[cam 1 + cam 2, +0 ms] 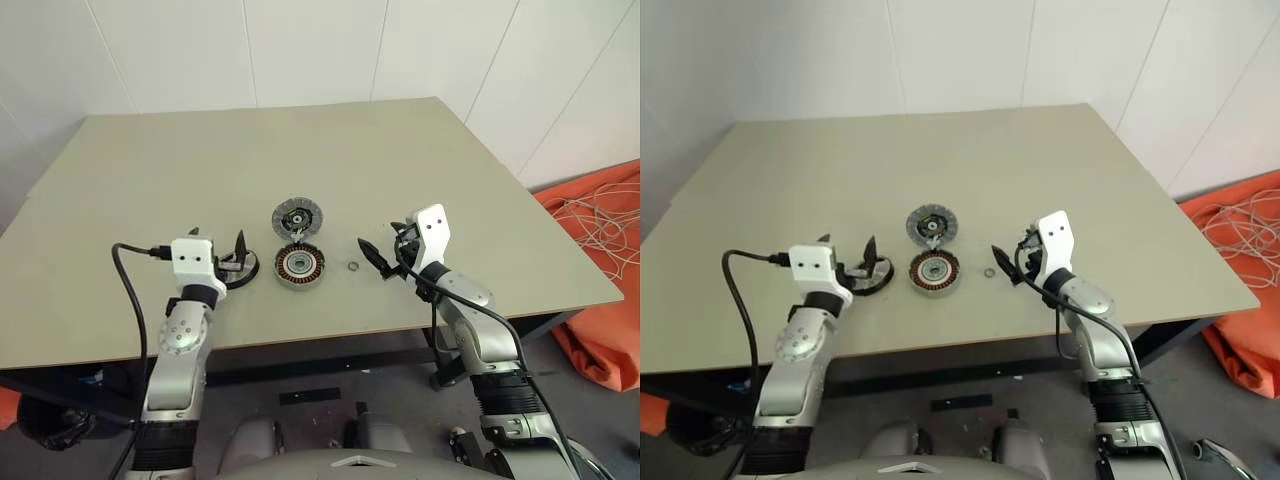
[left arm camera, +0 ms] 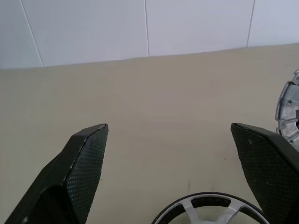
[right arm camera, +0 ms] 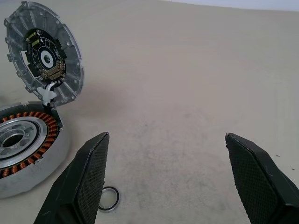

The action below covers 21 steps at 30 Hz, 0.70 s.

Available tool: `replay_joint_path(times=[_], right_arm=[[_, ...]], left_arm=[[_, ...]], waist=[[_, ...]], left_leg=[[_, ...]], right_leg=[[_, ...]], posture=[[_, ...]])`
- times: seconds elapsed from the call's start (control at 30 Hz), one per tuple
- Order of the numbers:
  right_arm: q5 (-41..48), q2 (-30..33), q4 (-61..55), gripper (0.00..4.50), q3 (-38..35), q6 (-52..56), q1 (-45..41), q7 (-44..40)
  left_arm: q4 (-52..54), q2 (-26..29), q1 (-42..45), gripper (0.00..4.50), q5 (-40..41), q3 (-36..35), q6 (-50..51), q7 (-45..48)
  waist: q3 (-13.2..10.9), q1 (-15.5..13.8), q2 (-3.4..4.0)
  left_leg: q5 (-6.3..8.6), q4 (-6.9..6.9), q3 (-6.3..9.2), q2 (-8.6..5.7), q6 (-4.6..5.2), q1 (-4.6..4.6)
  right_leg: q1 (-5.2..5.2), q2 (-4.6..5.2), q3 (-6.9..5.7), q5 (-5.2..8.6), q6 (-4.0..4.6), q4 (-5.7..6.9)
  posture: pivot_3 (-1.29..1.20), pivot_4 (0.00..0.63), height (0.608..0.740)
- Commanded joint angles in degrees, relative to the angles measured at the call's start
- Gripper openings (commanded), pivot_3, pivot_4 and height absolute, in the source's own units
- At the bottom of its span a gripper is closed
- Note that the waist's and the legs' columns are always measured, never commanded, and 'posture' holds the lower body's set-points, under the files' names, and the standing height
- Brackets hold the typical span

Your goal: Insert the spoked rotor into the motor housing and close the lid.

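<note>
A beige table (image 1: 300,150) stands against a white wall, and the parts lie close to its near edge, about midway along it. The motor housing (image 1: 299,267), a short silver cup ringed inside with copper windings, sits flat on the table. The lid (image 1: 298,216), a grey disc with its dark-centred face showing, lies just behind it towards the far edge, their rims almost touching. The spoked rotor (image 1: 238,269), a dark ring with pale spokes, lies beside the housing on the side of the table's left edge. A small metal ring (image 1: 352,267) rests on the housing's other side.

The left gripper (image 1: 215,243) hangs over the rotor, fingers spread wide and empty. The right gripper (image 1: 384,252) hovers near the small ring, fingers likewise wide apart, gripping nothing.
</note>
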<state>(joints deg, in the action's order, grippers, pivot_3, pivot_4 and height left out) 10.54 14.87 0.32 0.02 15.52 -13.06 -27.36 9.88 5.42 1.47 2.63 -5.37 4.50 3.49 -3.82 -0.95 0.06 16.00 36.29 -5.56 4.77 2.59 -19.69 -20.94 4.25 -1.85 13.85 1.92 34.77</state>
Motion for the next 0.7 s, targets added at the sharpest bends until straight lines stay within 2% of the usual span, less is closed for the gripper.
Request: replay_joint_path(times=[0.03,0.27,0.43,0.7], right_arm=[[0.57,-1.32,-2.96,4.50,0.90,-1.41,-1.20,0.19],[-1.02,-1.95,-3.83,4.50,5.39,-1.77,0.34,-1.26],[-1.70,-2.26,-4.18,4.50,8.77,0.25,2.01,-1.48],[-0.61,-0.49,-4.88,4.50,8.01,2.71,4.82,-1.85]], left_arm=[[-0.19,1.31,1.74,4.47,0.80,-3.08,-2.41,-0.71],[-1.23,1.84,-0.45,4.47,0.92,-4.51,-4.19,-0.43],[2.28,1.59,-4.47,4.47,2.09,-3.03,-2.46,1.29],[4.15,1.12,-5.62,4.47,0.73,1.15,-0.33,2.22]], waist=[[0.00,0.12,0.00],[0.00,0.03,0.00],[-0.01,0.03,-0.02],[-0.02,-0.10,-0.03]], left_leg=[[0.00,0.00,0.00,0.01,0.00,0.01],[0.00,0.00,0.00,0.01,0.02,-0.03],[0.03,0.00,0.00,0.01,0.05,-0.05],[0.12,0.00,0.02,0.01,-0.17,0.00]], right_leg=[[0.00,0.00,-0.01,-0.01,0.01,0.01],[-0.01,0.00,-0.02,-0.02,0.03,-0.01],[-0.02,0.00,-0.03,-0.01,0.03,-0.04],[0.03,0.00,-0.02,-0.02,0.03,-0.01]], posture=[[0.00,0.000,0.740],[0.00,0.000,0.740],[0.00,0.000,0.740],[0.00,0.000,0.740]])
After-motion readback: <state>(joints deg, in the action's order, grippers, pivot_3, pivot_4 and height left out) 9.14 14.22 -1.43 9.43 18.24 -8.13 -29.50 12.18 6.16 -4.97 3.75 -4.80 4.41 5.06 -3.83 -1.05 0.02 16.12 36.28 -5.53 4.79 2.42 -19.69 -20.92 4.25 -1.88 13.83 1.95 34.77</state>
